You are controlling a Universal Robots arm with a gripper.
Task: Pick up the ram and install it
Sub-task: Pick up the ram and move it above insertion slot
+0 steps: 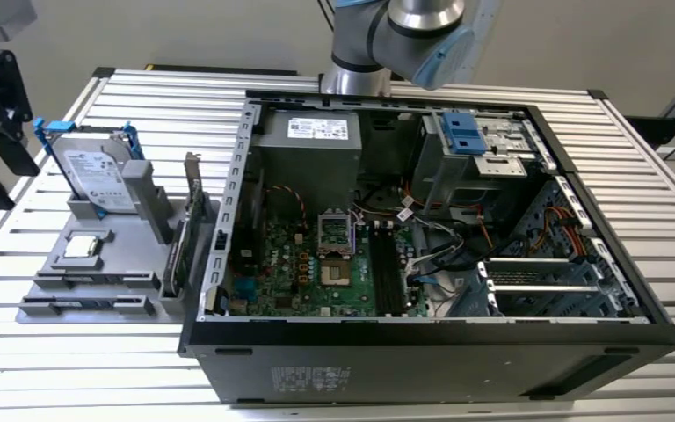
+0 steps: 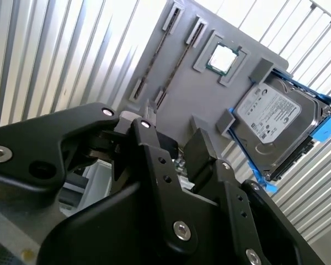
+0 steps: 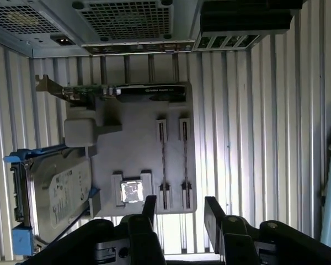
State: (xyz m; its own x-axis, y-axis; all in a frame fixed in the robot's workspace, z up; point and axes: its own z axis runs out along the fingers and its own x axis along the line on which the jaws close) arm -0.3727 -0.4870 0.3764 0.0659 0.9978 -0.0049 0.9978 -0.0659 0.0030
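The gripper (image 3: 181,212) hangs with its jaws spread and nothing between them, above the grey holder (image 3: 132,149). I think a small offset could drive one finger into the neighbouring stick (image 3: 161,160). The ram (image 3: 184,160), a thin dark strip, stands on edge in the holder, on the exterior view's left of the computer case (image 1: 431,369).
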